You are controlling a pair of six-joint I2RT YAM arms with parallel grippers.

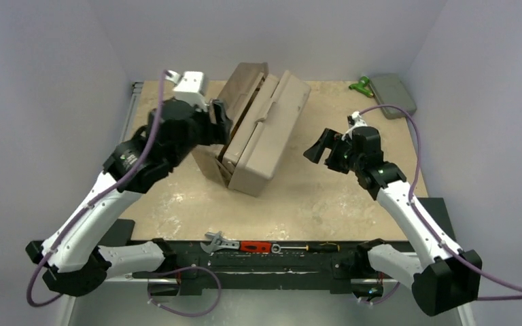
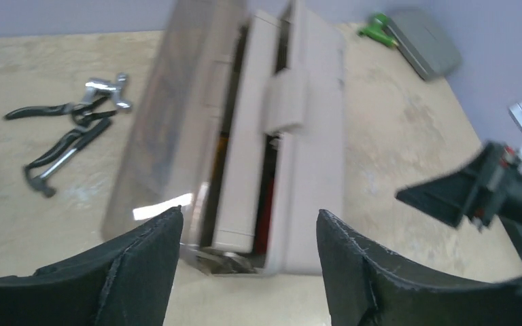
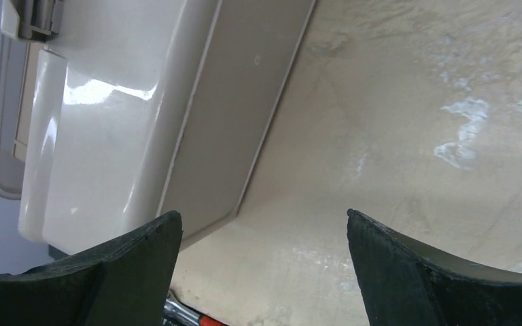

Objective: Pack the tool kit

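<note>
Nearest my bases, a wrench [image 1: 219, 242] lies on the black front rail [image 1: 272, 261]. It is likely part of this job.

Left claw [image 2: 248, 214]: fingers apart, nothing between them, hovering at the near end of the toolbox [image 2: 299, 136]. Right claw [image 3: 262, 216]: fingers wide apart, empty, off the box's right flank and not touching it.

The toolbox sits mid-counter [image 1: 312, 197] at an angle. Its beige panels are folded nearly together, with a dark gap between them.

Handling, my judgement: hard, stiff plastic with a glossy skin, so the pads may slip on the flat faces. Likely heavy if loaded. The hinged panels will swing rather than lift the body. Best to push a panel by its long edge, or pinch the raised tab [image 2: 289, 102] on the middle panel. The smoky lid [image 2: 170, 122] looks thinner, so I would press it gently.

View differences:
- Left wrist shows loose pliers [image 2: 54, 112] on the counter left of the box. In the top view my left arm hides them.
- Left wrist also shows red inside the gap.
- Right wrist shows only the box's smooth outer wall.
- Top view alone gives both claws relative to the box.

Far right corner: grey case [image 1: 393, 94], well apart.
</note>
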